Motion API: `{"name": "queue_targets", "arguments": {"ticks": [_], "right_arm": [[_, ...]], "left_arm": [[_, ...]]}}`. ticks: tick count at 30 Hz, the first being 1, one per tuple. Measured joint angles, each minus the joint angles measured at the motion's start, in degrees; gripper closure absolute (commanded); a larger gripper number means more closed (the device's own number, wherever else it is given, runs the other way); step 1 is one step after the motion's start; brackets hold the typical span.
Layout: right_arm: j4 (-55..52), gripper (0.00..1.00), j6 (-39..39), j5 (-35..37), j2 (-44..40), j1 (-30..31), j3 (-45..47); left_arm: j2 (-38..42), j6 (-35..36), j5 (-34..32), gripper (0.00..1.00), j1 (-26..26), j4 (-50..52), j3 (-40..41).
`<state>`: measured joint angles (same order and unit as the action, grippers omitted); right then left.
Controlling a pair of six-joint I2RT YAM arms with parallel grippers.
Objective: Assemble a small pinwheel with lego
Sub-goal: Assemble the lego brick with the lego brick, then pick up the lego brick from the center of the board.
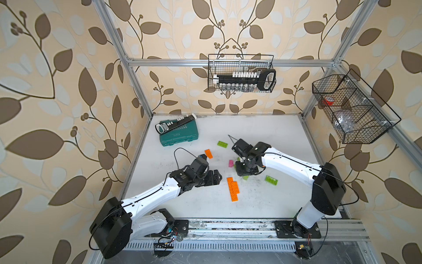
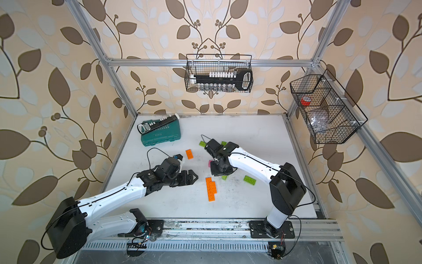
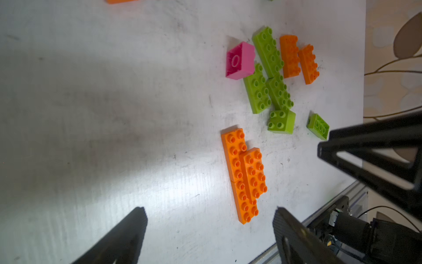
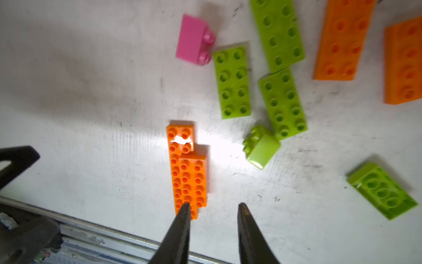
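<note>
We see left gripper (image 3: 209, 209) wide, empty; right gripper (image 4: 214, 204) narrowly parted, empty, near joined orange lego (image 4: 189, 176).

One pink brick (image 3: 241, 60), six orange bricks (image 3: 245, 173), at least six green bricks (image 3: 257, 91).

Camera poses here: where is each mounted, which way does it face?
Both top views: overhead, looking down on the table; left arm, right arm show.
Left wrist: on left arm, facing the orange assembly; left gripper shows.
Right wrist: on right arm, looking down at that assembly; right gripper shows.
Shared by wrist views: pink brick.
</note>
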<state>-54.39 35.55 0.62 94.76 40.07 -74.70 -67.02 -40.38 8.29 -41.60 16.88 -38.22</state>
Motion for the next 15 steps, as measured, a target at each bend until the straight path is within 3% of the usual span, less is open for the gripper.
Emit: {"name": "queue_targets", "arguments": {"ticks": [8, 15], "right_arm": [[-0.09, 0.57, -7.30, 0.13, 1.90, -13.90, -0.39], [0.07, 0.57, -11.13, -1.14, 12.20, -17.07, -5.88]], "left_arm": [[-14.03, 2.51, -0.61, 0.11, -2.95, -3.02, -8.07], [-23.52, 3.85, 0.35, 0.11, -2.95, -4.68, -15.85]]}}
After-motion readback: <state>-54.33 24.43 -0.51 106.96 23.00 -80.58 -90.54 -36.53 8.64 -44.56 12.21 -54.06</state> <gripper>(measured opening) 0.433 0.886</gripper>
